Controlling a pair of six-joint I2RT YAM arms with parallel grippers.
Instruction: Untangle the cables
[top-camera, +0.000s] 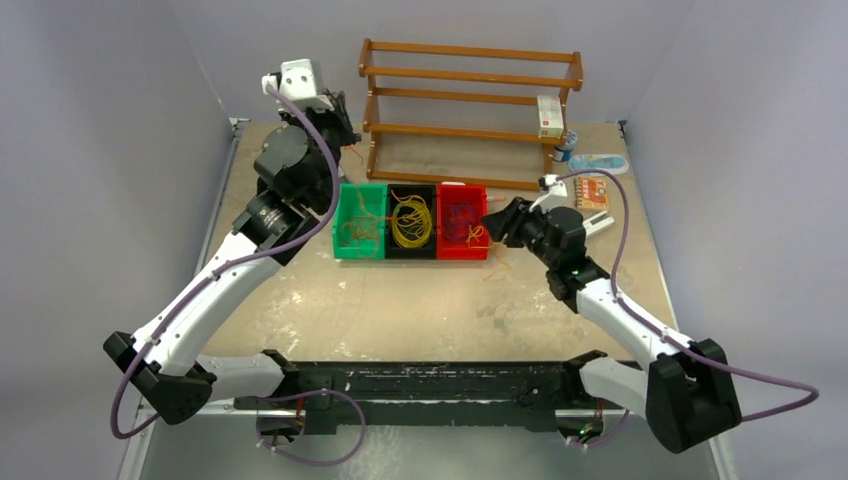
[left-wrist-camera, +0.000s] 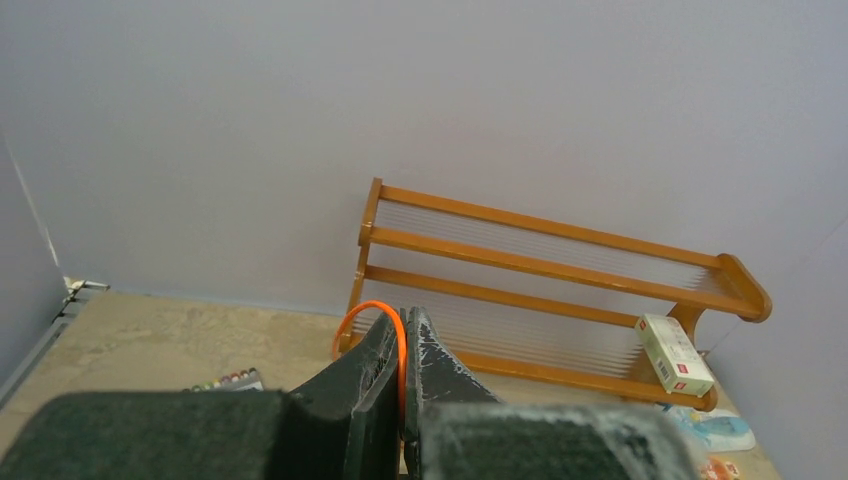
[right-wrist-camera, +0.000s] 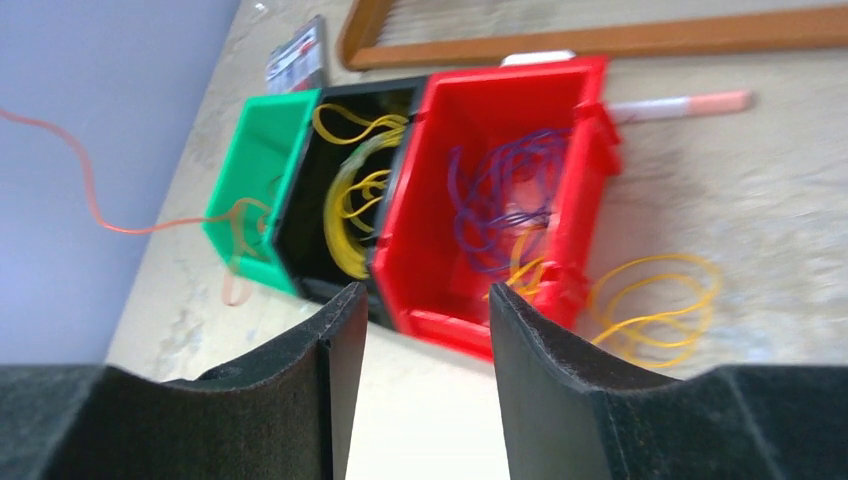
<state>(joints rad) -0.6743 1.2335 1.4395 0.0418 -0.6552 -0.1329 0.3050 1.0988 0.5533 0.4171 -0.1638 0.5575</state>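
1. Orange cable (left-wrist-camera: 365, 308), a single very fine strand, is arching out in a small curve above the left gripper (left-wrist-camera: 402, 322), whose jaws are pressing together on it.
2. That left gripper is hanging high over the table's (top-camera: 400, 320) far left part, in front of the wooden rack (top-camera: 470, 110).
3. In the right wrist view the same thin orange line is sweeping from the green bin (right-wrist-camera: 255, 150) away to the left edge of the picture. Its long axis is running roughly along the row of bins and rising away from them.
4. More orange strands are lying coiled in the green bin, too fine to count.
5. Yellow cables (top-camera: 411, 220) are sitting in the black bin (right-wrist-camera: 300, 200) in the middle of the row. They are bunching into overlapping rings with no single heading.
6. Purple cables (right-wrist-camera: 495, 200) are curling in the red bin (right-wrist-camera: 500, 100), and a few yellow-orange strands are crossing its near right corner.
7. Yellow loops (right-wrist-camera: 655, 300) are lying flat on the table just beside the red bin's right wall. Their oval is stretching away from that wall, and the strands over the corner are appearing to join them.
8. Right gripper (right-wrist-camera: 422, 300) is hovering low near the red bin's right end. Its fingers (right-wrist-camera: 340, 340) are standing apart with nothing between them.
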